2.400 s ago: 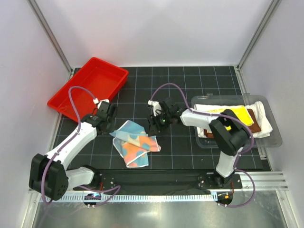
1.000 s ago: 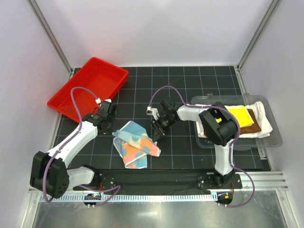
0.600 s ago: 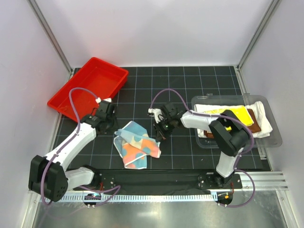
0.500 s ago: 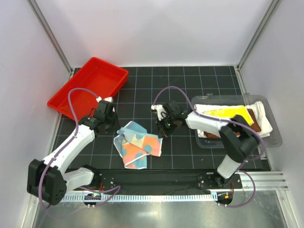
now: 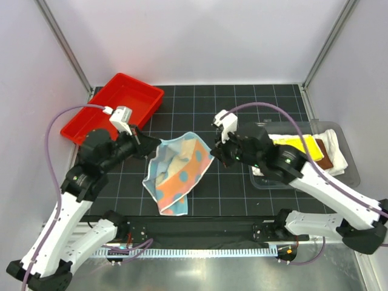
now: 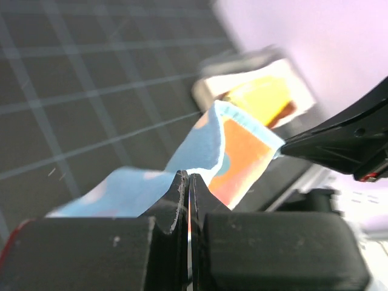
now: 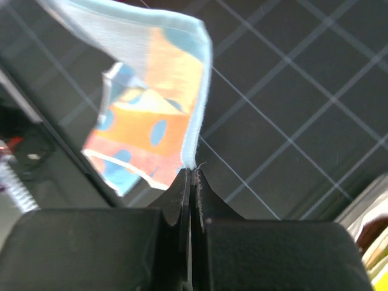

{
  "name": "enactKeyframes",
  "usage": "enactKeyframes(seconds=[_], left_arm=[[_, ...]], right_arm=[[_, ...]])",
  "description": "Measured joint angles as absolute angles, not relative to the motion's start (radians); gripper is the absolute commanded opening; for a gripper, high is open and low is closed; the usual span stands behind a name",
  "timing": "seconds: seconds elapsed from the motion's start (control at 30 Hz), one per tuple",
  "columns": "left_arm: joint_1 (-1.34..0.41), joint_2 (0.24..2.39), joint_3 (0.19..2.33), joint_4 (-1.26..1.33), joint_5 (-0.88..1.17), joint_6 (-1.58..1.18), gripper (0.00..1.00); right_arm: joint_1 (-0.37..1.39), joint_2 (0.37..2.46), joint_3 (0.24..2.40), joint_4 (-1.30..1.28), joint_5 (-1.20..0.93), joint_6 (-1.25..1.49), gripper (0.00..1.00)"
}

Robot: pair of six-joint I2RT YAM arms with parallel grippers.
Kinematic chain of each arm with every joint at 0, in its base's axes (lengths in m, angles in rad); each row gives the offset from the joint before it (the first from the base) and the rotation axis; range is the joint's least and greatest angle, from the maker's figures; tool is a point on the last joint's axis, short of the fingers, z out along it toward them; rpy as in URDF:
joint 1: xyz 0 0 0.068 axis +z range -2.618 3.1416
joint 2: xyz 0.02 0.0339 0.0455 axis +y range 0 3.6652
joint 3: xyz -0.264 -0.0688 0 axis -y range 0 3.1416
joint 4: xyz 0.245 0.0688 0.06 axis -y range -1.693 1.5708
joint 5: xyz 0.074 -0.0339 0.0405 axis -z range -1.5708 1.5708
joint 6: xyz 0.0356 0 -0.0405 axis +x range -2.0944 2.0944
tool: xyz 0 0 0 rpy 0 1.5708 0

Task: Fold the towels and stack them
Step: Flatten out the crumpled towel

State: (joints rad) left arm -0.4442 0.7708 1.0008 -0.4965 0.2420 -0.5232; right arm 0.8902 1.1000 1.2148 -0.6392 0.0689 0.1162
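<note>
Table: black mat w/ white grid, fills ctr of frame. Red tray: upper left, on mat, skewed to grid. Clear bin: right edge, on mat. Multicoloured towel: ctr; lower tip at mat, contact unclear.

Far off on my left a red tray lies slantwise on the black gridded mat, one corner reaching past the mat's left edge. On my right a clear plastic bin sits at the mat's right edge, well apart from the tray. White walls close me in, grey metal posts stand in the back corners, and a toothed metal rail runs along the near edge
</note>
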Motion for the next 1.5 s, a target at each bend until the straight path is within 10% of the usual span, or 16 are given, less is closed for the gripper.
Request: enactKeyframes(seconds=[0.83,1.5], left_arm=[[-0.477,0.709,1.280,-0.442,0.328,-0.592,0.00],[-0.483,0.825,1.278,-0.436,0.170,-0.469,0.00]], right_arm=[[1.022,0.973,1.698,-0.857,0.105,-0.025,0.01],[1.029,1.089,1.680,-0.846,0.465,-0.218,0.01]])
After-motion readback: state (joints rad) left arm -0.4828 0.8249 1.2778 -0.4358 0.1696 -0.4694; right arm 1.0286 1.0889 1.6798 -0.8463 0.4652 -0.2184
